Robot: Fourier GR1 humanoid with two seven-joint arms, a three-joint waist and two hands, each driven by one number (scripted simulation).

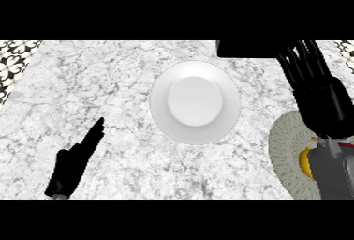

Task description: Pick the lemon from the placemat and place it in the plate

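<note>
One lemon point(305, 162) lies on the round placemat point(285, 154) at the counter's point(104, 93) right edge, mostly hidden behind the right forearm. The right hand point(307, 70) stretches beyond it, fingers straight, holding nothing. The white plate point(195, 101) sits mid-counter. The left hand point(76, 161) rests open at lower left.

The plate point(194, 102) sat on the desk point(104, 84) near its middle. The placemat point(287, 154) lay to its right at the near right edge, with the lemon point(305, 161) on it, partly hidden under the right forearm. The left robot hand point(75, 161) showed left of the plate, near the lower edge.
</note>
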